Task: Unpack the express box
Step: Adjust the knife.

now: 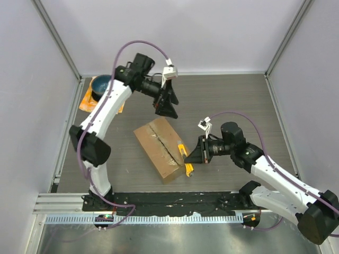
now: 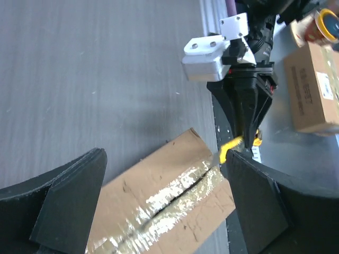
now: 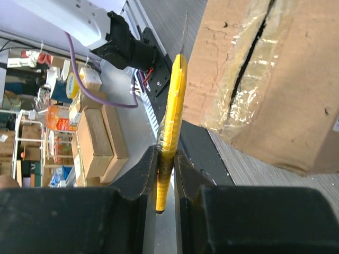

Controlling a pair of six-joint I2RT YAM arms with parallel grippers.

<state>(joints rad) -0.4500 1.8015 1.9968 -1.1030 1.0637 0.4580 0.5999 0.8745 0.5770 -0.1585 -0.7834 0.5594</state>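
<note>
Near edge: metal rail (image 1: 159, 218) with both arm bases.

Right pincer (image 1: 194, 153), near-right of centre, is closed down to a narrow gap on a yellow knife (image 3: 172, 127). The handle is clamped between both fingers (image 3: 139, 177), and the thin blade is out, pointing away from the wrist. The knife sits just beside the near-right end of the express box (image 1: 161, 148); I cannot tell whether the blade touches the cardboard.

The box is a brown rectangular carton lying flat on the desk (image 1: 233, 100), centre-near and turned diagonally, its long axis running far-left to near-right. Clear shiny tape runs along the top seam and wraps down over the near end. A dark slit shows along the seam, and the flaps lie flat. The cardboard is scuffed, with small nicks.

Left pincer (image 1: 167, 108) hangs over the box's far end, jaws spread wide and holding nothing.

Far-left corner: an orange cloth (image 1: 87, 103) with a blue bowl (image 1: 100, 83) on it, well apart from the box. Nothing stands between either pincer and the box.

View differences: the right wrist view shows the slit as a real gap under wrinkled tape, where the overhead view gives only a thin line. The left wrist view shows the box below its two fingers and the right pincer at the box's other end. Both wrist views catch cartons (image 2: 312, 87) stacked beyond the desk's near edge, which are outside the overhead view.
</note>
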